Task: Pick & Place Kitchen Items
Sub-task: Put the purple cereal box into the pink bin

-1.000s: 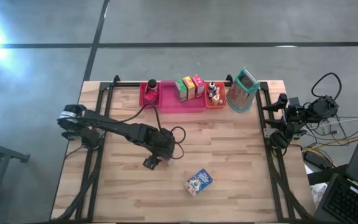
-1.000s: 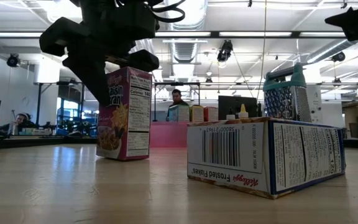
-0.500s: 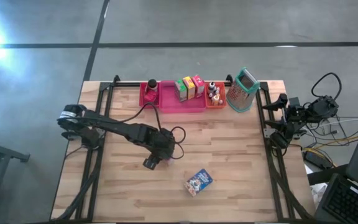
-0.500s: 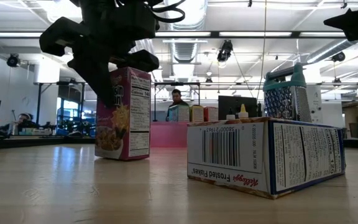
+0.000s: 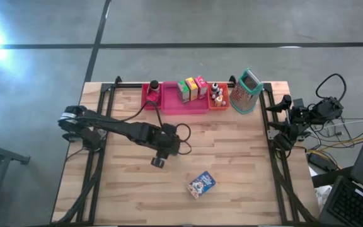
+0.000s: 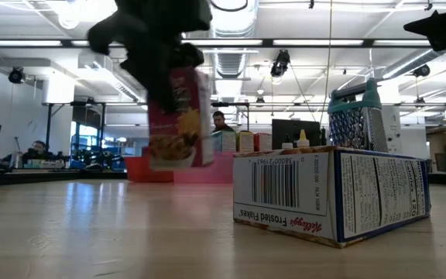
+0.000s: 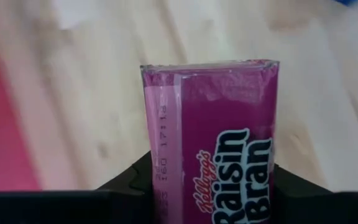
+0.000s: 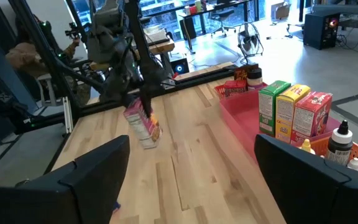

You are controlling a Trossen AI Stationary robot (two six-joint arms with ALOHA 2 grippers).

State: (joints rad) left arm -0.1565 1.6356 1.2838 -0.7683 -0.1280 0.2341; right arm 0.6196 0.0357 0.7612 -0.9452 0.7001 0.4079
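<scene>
Purple Raisin Bran box (image 6: 178, 116) hangs upright, long axis vertical, pinched in my left arm's jaws (image 5: 162, 151) just clear of the desk (image 5: 232, 189), with the pink tray bin (image 5: 184, 103) lying beyond it toward the far edge. A second ago it stood on the wood with the jaws spread around it; now it is lifted and carried slightly right. My right arm's jaws (image 5: 281, 133) wait spread at the right edge.

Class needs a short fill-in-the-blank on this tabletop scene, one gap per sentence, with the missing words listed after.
1. The left gripper holds the purple Raisin Bran box ____ the table.
2. The Frosted Flakes box lies on its ____.
3. The metal grater stands beside the ____ bin.
4. The right gripper's fingers stand ____.

Missing words: above; side; orange; open
</scene>
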